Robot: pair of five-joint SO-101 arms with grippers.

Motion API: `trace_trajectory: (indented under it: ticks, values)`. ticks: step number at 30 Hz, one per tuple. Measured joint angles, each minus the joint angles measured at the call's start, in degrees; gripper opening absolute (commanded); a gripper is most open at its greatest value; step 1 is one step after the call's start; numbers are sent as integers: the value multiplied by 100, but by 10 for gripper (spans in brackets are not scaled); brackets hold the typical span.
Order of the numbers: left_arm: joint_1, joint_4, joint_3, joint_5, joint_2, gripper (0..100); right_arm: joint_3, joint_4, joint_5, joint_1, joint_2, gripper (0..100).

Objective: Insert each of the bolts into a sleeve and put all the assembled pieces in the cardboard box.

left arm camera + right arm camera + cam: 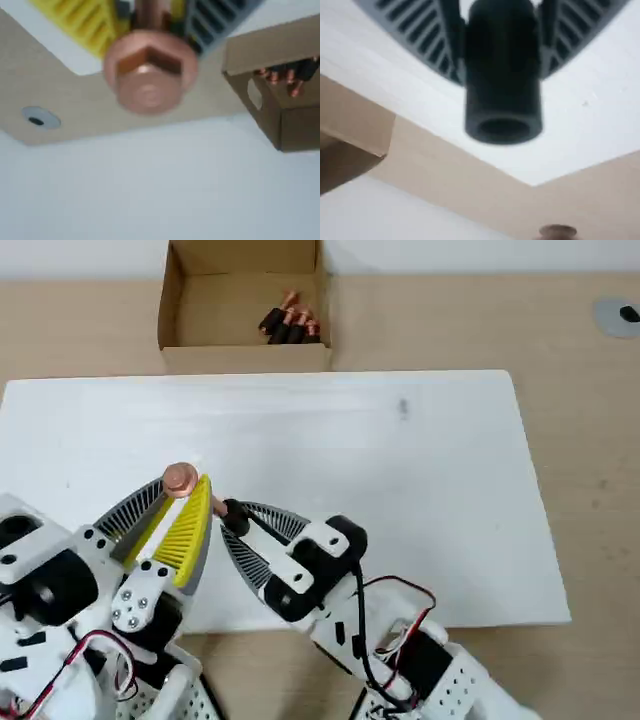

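The cardboard box [180, 312] at the table's far edge holds a cluster of assembled pieces [290, 323] against one side wall, while over the white sheet [420, 480] the left gripper [184, 490] clamps a copper bolt [180, 478] and the right gripper [231, 516], just beside it, clamps a black sleeve [502, 85].

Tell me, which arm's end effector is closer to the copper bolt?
Left. The left end effector is clamped on the copper bolt; the right end effector holds a black sleeve just beside the bolt's shaft end.
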Motion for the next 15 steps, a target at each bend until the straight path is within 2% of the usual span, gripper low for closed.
trace_trajectory:
  ticks: [6, 9, 15]
  values:
    - [0, 114, -62, 0, 0, 6, 0, 0, 0, 0, 0, 10]
    - [0, 97, 70, -220, 0, 6, 0, 0, 0, 0, 0, 10]
    - [0, -404, 712, -369, 0, 6, 0, 0, 0, 0, 0, 10]
